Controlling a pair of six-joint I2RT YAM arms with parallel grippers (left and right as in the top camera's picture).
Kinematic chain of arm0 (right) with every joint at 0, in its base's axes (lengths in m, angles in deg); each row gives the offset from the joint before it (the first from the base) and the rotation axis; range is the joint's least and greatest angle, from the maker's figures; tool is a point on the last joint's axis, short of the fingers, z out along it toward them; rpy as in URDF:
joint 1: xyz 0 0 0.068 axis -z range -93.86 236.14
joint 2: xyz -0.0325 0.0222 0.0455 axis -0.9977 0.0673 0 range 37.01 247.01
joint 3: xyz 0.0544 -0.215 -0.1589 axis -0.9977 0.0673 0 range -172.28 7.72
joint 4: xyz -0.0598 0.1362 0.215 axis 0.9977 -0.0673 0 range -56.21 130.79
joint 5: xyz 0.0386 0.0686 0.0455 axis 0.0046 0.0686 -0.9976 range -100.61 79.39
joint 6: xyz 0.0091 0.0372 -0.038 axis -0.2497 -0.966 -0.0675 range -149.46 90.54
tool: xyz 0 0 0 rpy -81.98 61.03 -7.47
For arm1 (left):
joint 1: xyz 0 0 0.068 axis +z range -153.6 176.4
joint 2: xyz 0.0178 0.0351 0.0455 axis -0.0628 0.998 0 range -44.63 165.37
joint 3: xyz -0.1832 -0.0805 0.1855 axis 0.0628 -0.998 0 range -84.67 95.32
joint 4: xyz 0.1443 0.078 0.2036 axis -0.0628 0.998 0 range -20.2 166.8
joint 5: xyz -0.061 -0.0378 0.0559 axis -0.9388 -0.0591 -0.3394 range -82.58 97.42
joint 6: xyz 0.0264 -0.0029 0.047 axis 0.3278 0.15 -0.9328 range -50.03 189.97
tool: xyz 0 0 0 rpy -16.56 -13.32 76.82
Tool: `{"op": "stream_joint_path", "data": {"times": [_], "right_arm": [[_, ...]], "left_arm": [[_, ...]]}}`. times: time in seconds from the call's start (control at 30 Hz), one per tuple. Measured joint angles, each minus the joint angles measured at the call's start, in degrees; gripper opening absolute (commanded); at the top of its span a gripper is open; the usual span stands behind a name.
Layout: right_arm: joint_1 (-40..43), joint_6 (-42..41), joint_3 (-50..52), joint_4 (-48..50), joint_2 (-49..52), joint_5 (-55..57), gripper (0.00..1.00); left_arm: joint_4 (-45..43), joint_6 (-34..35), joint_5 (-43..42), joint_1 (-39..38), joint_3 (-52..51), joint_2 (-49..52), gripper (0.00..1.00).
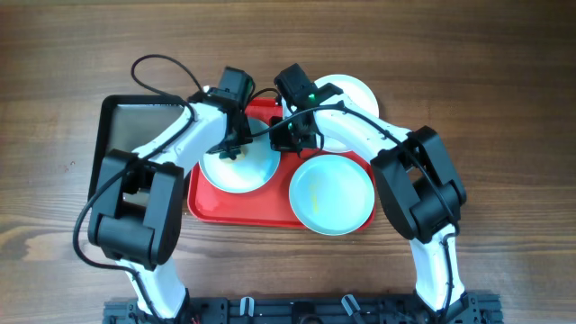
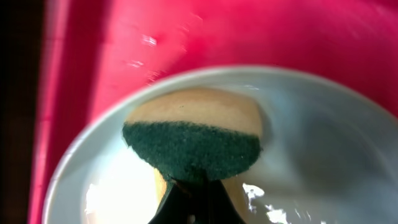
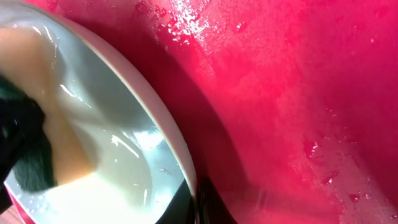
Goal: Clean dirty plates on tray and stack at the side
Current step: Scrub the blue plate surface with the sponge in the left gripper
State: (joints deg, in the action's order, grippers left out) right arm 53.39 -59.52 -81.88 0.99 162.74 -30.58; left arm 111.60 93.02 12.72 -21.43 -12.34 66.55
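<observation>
On the red tray (image 1: 243, 205) lies a pale mint-blue plate (image 1: 243, 173). My left gripper (image 1: 232, 151) is shut on a yellow sponge with a green scouring face (image 2: 193, 134), which presses into that plate (image 2: 323, 143). My right gripper (image 1: 281, 142) is shut on the same plate's right rim. In the right wrist view the rim (image 3: 180, 155) runs between my closed jaws (image 3: 194, 202). The plate's inside is wet and glossy. A second mint-blue plate (image 1: 331, 193) sits on the tray's right front corner. A white plate (image 1: 353, 90) lies at the back right, partly under my right arm.
A black metal tray (image 1: 135, 121) stands on the wooden table left of the red tray, partly under my left arm. The red tray's floor (image 3: 298, 93) shows water drops. Both arms cross over the tray's back half.
</observation>
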Motion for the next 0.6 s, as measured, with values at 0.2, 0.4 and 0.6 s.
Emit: {"op": "stream_joint_path", "data": {"times": [0.2, 0.4, 0.6], "right_arm": [[0.0, 0.0, 0.0, -0.1, 0.0, 0.0, 0.04], [0.2, 0.0, 0.0, 0.0, 0.0, 0.0, 0.04], [0.2, 0.0, 0.0, 0.1, 0.0, 0.0, 0.04]], "left_arm": [[0.9, -19.2, -23.5, 0.6, 1.0, 0.9, 0.04], [-2.3, -21.2, -20.2, 0.3, 1.0, 1.3, 0.04], [-2.8, -9.4, 2.3, -0.5, 1.7, 1.3, 0.04]]}}
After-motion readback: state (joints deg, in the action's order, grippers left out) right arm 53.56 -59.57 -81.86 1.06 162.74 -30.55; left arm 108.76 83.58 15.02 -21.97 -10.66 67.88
